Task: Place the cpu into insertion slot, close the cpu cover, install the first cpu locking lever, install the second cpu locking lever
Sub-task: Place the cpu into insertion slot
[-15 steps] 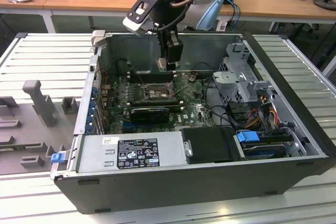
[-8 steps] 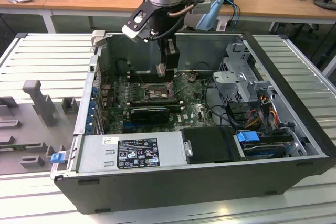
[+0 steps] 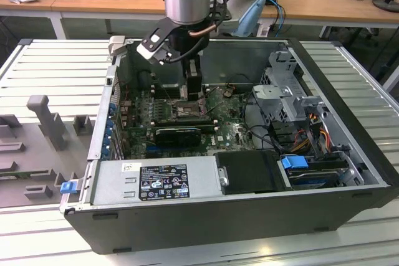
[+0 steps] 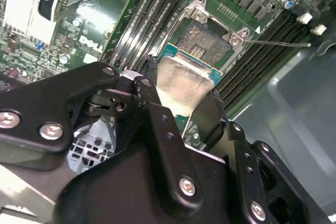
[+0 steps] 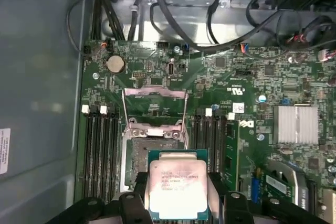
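Note:
In both wrist views my gripper (image 5: 176, 195) (image 4: 181, 109) is shut on the cpu (image 5: 175, 184) (image 4: 180, 83), a flat square chip with a silvery top, gripped by two opposite edges. The chip hangs just above the near edge of the insertion slot (image 5: 140, 156) (image 4: 203, 43), partly over it and apart from it. The slot's contact field lies bare. The cpu cover (image 5: 155, 93) is swung open on the far side of the slot. A thin locking lever (image 4: 278, 42) sticks out beside the slot. In the exterior view the gripper (image 3: 189, 95) reaches down inside the open computer case, low over the green motherboard (image 3: 227, 130).
Long black memory slots (image 5: 100, 156) (image 5: 210, 140) flank the socket on both sides. A ridged black card (image 3: 177, 134), a silver heatsink (image 5: 296, 124), loose black cables (image 5: 173, 22), a drive cage (image 3: 287, 91) and the power supply (image 3: 156, 182) crowd the case.

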Motion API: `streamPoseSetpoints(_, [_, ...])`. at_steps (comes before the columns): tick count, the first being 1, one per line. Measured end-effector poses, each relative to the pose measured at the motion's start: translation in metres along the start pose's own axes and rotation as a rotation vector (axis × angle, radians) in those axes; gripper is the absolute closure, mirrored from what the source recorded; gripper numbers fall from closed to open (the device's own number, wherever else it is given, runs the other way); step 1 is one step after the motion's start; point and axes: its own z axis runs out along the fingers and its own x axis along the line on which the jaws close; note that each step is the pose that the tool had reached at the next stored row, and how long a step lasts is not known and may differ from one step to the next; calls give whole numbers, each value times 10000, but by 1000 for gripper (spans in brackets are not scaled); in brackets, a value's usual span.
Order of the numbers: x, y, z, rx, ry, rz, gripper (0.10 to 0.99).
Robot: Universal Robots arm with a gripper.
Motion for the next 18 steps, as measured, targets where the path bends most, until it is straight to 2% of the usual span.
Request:
streamPoseSetpoints(2, [19, -4, 45, -2, 3, 1, 557])
streamPoseSetpoints(5, [43, -23, 280, 0, 1, 0, 557])
streamPoseSetpoints(6, [85, -30, 361, -3, -7, 121, 557])
streamPoseSetpoints(12, [99, -55, 471, -4, -12, 163, 557])
streamPoseSetpoints(14, [118, -78, 527, -5, -15, 196, 557])
streamPoseSetpoints(18, [154, -82, 578, 0, -17, 243, 557])
